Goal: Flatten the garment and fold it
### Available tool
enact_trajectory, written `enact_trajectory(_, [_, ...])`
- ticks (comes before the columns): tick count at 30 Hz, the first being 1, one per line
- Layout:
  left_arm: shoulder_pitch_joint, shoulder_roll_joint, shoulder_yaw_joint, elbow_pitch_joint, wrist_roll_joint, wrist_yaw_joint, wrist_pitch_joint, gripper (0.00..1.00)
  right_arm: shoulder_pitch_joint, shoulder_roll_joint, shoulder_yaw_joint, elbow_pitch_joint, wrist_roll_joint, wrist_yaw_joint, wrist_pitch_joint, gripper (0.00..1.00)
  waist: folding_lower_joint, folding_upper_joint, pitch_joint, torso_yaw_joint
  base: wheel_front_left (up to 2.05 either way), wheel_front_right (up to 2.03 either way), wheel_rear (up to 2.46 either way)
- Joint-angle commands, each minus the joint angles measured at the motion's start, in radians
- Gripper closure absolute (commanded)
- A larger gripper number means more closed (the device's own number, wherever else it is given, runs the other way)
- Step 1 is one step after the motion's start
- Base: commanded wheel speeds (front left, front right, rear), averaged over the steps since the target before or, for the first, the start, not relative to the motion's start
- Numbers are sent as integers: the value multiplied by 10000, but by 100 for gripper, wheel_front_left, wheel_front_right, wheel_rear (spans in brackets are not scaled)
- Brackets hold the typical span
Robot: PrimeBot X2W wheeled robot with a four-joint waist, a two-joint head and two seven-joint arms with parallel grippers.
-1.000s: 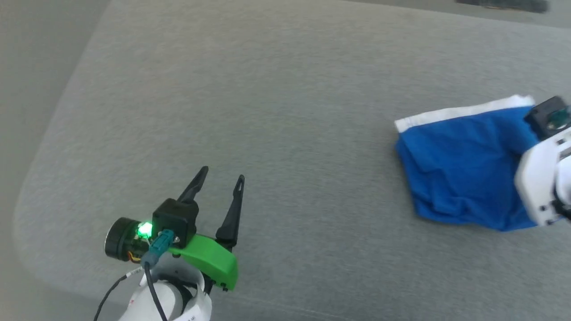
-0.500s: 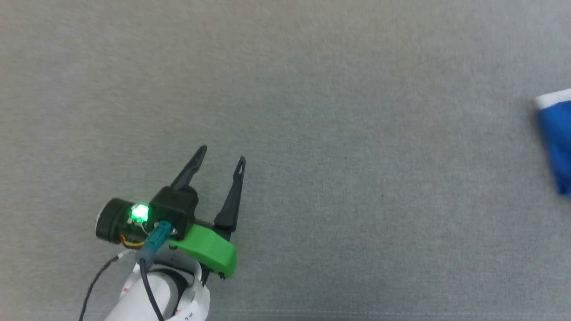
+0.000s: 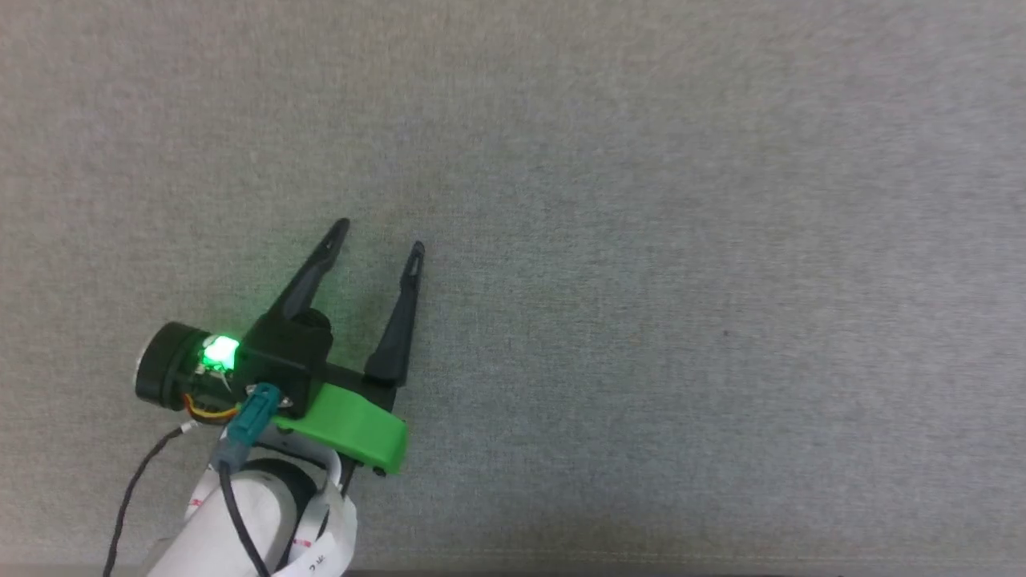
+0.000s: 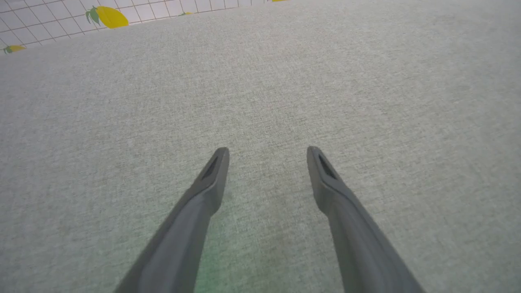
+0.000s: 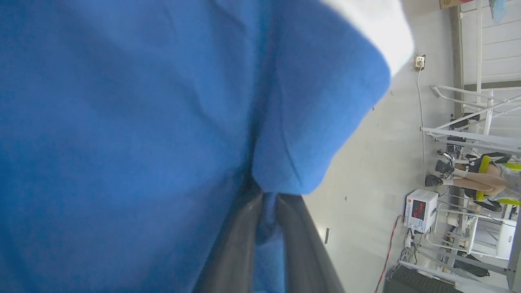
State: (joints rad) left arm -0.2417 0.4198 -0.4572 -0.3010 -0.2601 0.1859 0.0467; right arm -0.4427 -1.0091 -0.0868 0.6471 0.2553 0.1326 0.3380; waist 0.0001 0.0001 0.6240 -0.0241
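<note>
The garment (image 5: 122,122) is royal-blue cloth with a white edge (image 5: 374,28), hanging close in front of the right wrist camera. My right gripper (image 5: 266,197) is shut on a fold of that blue cloth, with fabric pinched between its two dark fingers (image 5: 232,252). My left gripper (image 3: 377,236) stands open over bare grey fabric at the lower left of the head view, nothing between its fingers. The left wrist view has the same two fingers (image 4: 211,179) spread apart above the grey surface, around my left gripper (image 4: 266,152).
A grey fabric surface (image 3: 641,240) spreads under the left arm. A tiled sheet with lemon prints (image 4: 106,16) lies past its far edge. Behind the garment are a pale floor, a small white instrument with a red display (image 5: 421,209), metal frames and a person's legs (image 5: 468,177).
The right arm has moved away with the garment, so both have left the head camera's picture. My left gripper stays open, its fingers now reaching slightly higher in the picture.
</note>
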Motion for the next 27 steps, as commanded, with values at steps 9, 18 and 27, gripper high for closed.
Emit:
enact_trajectory(9, [-163,91,36,29,163,79,-180,0,-927,53,-576,1112,-1209,-19,-1078,0,-1,-1,559,313,0,0,0])
enact_trajectory(18, [-64,-194,-36,728,-214,61,-435,0,-1562,412,-167,1224,-1982,-19,-1383,0,-1,-1,-1030,184,0,0,0])
enact_trajectory(27, [313,-251,280,1477,-846,105,-668,0,-2582,1197,1635,-280,-990,-19,-1949,0,-1,-1,-3391,56,0,0,0])
